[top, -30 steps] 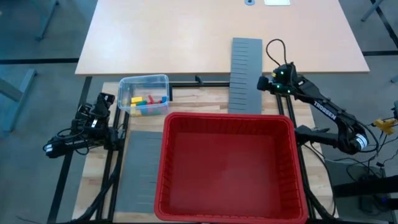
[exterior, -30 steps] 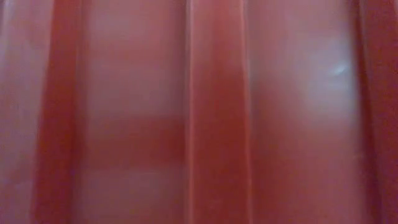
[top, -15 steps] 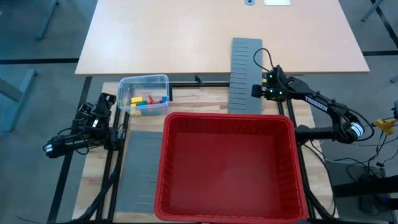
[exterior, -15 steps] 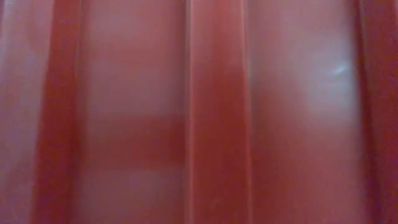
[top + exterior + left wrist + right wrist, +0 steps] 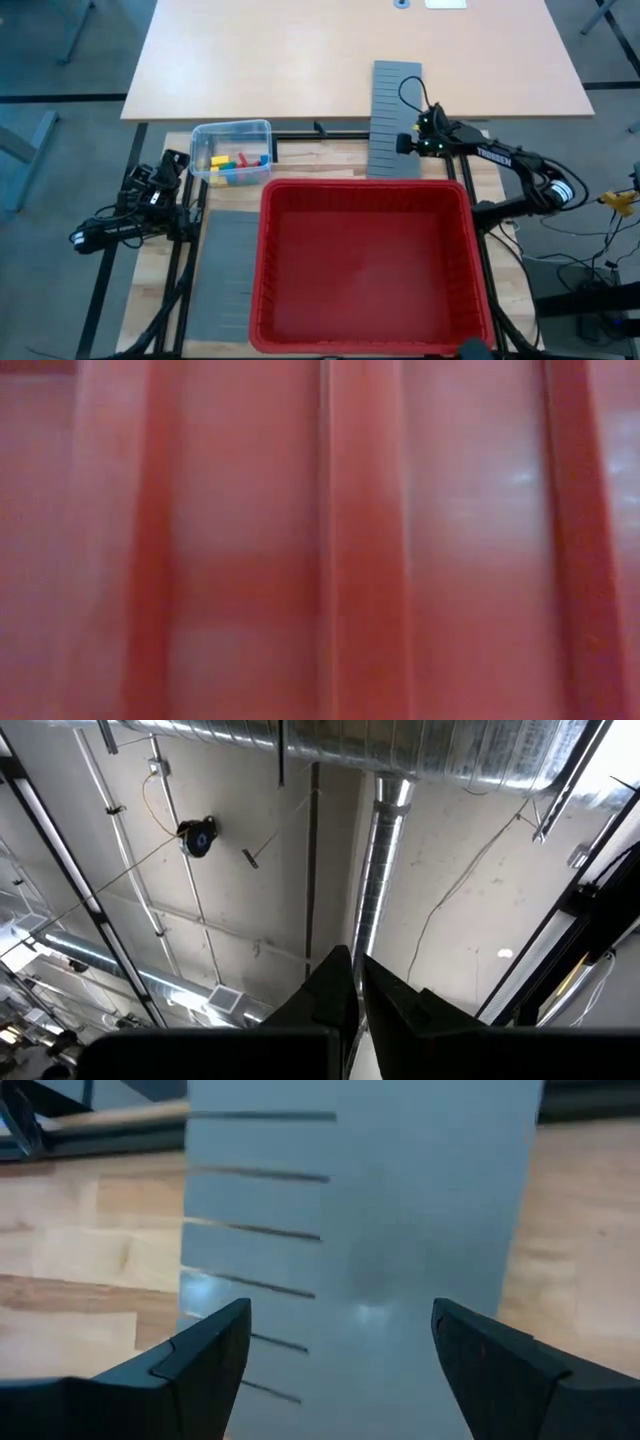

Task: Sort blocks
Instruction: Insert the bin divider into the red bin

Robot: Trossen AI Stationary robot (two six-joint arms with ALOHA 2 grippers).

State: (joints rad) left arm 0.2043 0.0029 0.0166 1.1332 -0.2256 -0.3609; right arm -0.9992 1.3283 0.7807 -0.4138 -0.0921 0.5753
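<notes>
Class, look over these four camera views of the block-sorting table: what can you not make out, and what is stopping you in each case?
- Low view: everything beyond the red bin's wall, which fills the picture.
- High view: the number and shapes of the blocks, too small inside the clear tub.
- Left wrist view: the table; the shut left pincer points at the ceiling.
- Right wrist view: the grey slotted panel's ends, cut off by the edges; the open right pincer straddles it.
</notes>
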